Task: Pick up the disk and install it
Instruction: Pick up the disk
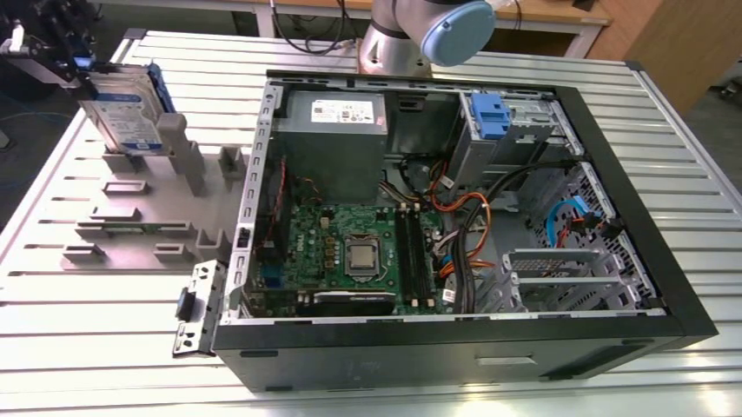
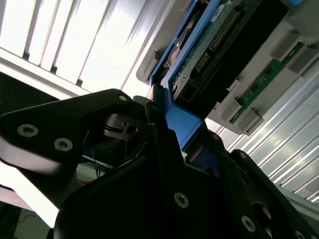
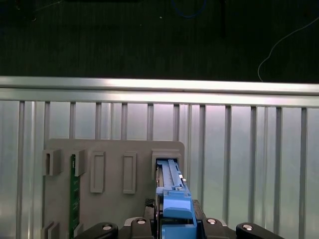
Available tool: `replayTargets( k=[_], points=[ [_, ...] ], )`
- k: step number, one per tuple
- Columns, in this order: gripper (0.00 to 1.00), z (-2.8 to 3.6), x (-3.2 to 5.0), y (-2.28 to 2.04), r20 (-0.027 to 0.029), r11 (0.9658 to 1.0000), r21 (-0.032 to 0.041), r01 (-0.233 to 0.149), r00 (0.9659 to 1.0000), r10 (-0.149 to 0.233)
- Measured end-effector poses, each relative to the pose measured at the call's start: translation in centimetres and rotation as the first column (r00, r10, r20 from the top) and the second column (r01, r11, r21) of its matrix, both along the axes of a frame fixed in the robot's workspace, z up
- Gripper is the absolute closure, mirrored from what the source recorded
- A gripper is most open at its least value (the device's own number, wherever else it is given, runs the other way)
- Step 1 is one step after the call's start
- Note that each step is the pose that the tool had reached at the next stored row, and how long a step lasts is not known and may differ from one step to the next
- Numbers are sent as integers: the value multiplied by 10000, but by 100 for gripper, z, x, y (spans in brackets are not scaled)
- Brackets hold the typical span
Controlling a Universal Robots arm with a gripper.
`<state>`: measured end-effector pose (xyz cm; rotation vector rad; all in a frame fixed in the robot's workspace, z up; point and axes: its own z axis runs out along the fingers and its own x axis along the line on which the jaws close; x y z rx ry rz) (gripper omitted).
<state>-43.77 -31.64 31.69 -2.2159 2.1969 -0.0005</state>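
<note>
My end effector [image 3: 174, 223] is clamped on the disk [image 1: 123, 111], which stands on edge in a slot of the grey holder [image 1: 151, 165] at the exterior view's left, well apart from the open computer case [image 1: 440, 343]. In the second wrist view my black fingers [image 2: 158, 137] press on either side of the blue rail [image 2: 182, 122] along the disk's upper edge, and in the first wrist view that rail runs from between them into the slot recess. As far as I can judge, the disk's lower end sits in the holder, so nothing has been lifted clear yet. I take this to be the pick-up step, with the grip made and the install not begun. The drive cage [image 1: 527, 122] with its blue latch [image 1: 487, 115] sits in the far corner of the case, and I see no disk in it. Getting the disk out calls for a straight pull along the slot walls, with no twist, since the holder's posts stand close on both sides. My hold is on a narrow plastic rail, so a tilt could let the disk slip or jam. The ribbed metal surface [image 1: 104, 304] around the holder leaves room to work.
</note>
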Motion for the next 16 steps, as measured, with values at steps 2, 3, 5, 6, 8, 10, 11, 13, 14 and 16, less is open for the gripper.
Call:
replayTargets(
  k=[2,3,5,6,8,10,11,13,14,16],
  points=[
    [64,8,0,0,2,10000,0,0,10000,0],
    [64,13,0,0,1,10000,0,0,10000,0],
    [64,24,0,0,0,10000,0,0,10000,0],
    [64,28,0,0,2,10000,0,0,10000,0],
    [64,38,0,0,0,10000,0,0,10000,0],
    [64,46,0,0,1,10000,1,0,10000,0],
    [64,51,0,0,1,10000,0,0,10000,0],
    [64,62,0,0,1,10000,0,0,10000,0],
    [64,66,0,0,1,10000,0,0,10000,0],
    [64,68,0,0,4,10000,1,0,10000,0]
  ],
)
